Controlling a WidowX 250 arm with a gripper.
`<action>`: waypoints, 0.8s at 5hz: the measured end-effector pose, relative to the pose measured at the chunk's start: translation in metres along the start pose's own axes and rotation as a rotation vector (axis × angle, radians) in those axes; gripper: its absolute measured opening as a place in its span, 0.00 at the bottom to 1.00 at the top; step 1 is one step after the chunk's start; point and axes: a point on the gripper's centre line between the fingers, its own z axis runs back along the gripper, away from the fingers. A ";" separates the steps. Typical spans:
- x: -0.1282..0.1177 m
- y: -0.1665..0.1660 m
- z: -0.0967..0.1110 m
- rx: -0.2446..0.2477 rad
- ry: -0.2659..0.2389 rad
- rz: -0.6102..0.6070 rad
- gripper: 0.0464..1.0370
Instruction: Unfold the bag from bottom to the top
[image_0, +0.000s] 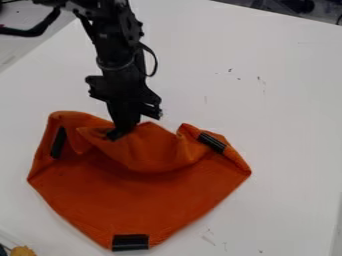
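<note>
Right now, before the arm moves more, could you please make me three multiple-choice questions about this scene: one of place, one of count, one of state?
1. Where is the gripper?
A) At the lowest corner of the orange bag
B) At the bag's upper part
C) Beyond the bag's right corner

2. How many black patches show on the bag?
A) Three
B) Five
C) One

3. How does the bag lie?
A) Fully flat
B) Rolled into a tube
C) Spread below, folded and bunched above

1: B, the gripper comes down onto the upper folds.
2: A, one shows at left, one at upper right, one at the bottom.
3: C, the lower part is spread while the upper cloth rises in folds.
</note>
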 end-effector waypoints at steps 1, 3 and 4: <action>0.048 0.006 -0.014 -0.062 -0.020 -0.056 0.02; 0.112 0.025 -0.056 -0.119 0.005 -0.112 0.02; 0.132 0.031 -0.061 -0.119 0.043 -0.140 0.02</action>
